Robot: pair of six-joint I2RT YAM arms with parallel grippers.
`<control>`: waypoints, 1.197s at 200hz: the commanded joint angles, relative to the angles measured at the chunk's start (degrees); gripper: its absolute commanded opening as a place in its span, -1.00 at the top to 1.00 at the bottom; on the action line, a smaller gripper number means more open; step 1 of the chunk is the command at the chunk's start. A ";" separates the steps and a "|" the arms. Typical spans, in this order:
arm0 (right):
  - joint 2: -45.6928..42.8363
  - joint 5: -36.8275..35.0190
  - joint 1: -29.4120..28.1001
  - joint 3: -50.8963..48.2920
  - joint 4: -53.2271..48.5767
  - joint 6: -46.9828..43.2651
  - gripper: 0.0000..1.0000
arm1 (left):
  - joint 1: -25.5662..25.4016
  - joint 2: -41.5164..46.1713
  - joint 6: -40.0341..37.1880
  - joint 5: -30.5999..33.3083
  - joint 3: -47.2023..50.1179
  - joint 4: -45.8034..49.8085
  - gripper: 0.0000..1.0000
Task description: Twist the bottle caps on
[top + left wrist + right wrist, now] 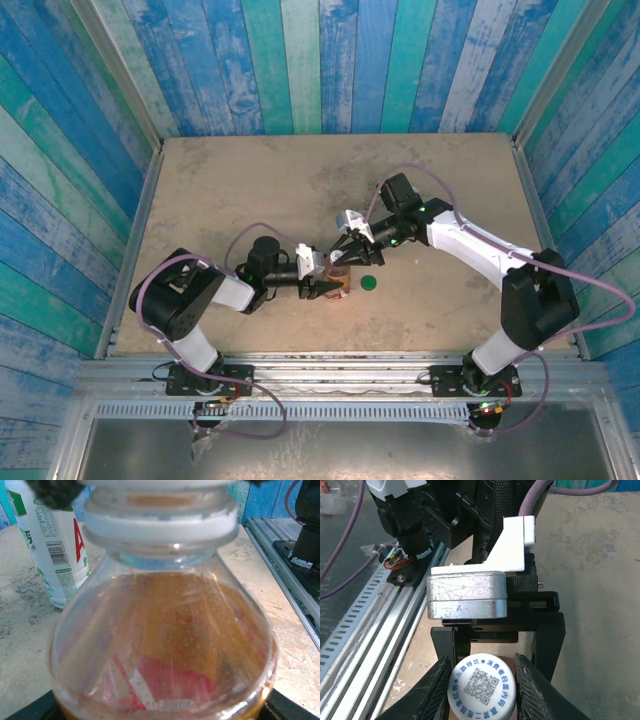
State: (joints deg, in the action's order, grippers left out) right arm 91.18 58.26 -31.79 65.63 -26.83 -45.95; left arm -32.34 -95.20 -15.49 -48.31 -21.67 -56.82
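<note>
The clear bottle (160, 645) with amber liquid and a red label stands near the table's front middle (338, 285). My left gripper (331, 287) is part open around its body, and the black left fingers (549, 635) flank it. A white cap (481, 687) printed with a square code rests on top of the bottle's neck. My right gripper (482, 667) comes down from above (344, 256), shut on that cap with a ribbed finger against each side. The dark green cap (369, 284) lies flat on the table just right of the bottle. Behind the clear bottle, the white bottle (52, 545) stands upright.
An aluminium rail (380, 615) runs along the near table edge, close to the bottle, also seen as the rail (287, 570) on the right. Blue-green plank walls (320, 60) enclose the tan table (250, 180) on three sides.
</note>
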 commanded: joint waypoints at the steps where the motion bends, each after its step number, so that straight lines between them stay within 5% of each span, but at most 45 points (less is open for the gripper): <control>1: -0.51 -0.51 0.33 0.66 -0.01 2.21 0.32 | -0.09 -1.22 2.26 2.83 1.80 2.38 -0.25; 72: -9.65 -22.91 -2.13 -12.92 22.11 28.37 0.43 | -0.53 -2.80 13.67 18.08 3.78 -11.84 -0.24; 160: -15.83 -68.97 -18.41 -19.28 19.98 59.71 0.50 | -2.80 -3.53 17.33 30.55 4.63 -18.59 -0.24; 205: -14.25 -69.10 -19.18 -17.40 20.32 55.13 0.47 | -2.99 -2.34 16.93 33.89 6.65 -20.70 -0.36; 239: -12.66 -67.33 -19.18 -15.22 20.71 52.19 0.47 | -3.02 -0.88 14.94 34.28 7.14 -18.86 -0.94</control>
State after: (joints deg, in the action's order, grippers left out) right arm 76.47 -6.74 -51.16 49.80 0.62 8.80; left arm -36.05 -97.60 -0.51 -18.98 -15.18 -74.43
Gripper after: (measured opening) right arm 0.326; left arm 0.925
